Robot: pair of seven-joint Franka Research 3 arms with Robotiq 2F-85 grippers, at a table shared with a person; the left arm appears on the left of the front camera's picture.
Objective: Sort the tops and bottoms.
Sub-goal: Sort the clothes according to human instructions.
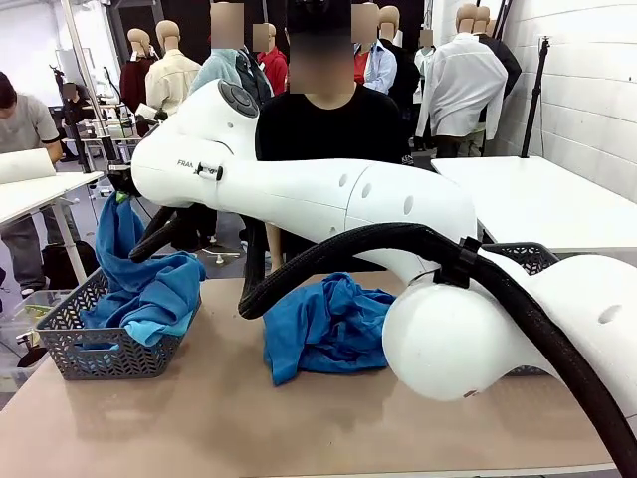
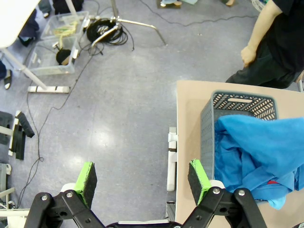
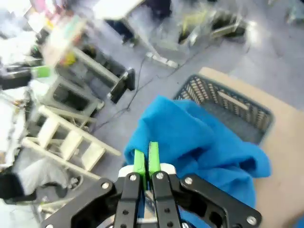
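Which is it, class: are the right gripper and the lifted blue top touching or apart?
Touching. The right wrist view shows the right gripper, jaws shut on a fold of the blue top, which hangs from them.

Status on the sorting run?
Left jaws open, empty. Right jaws shut on blue top, hanging over left basket. Second top heaped on table, right arm stretched above it.

Clear bins (image 2: 54, 57), coiled black cable (image 2: 102, 29) on grey floor (image 2: 118, 109).
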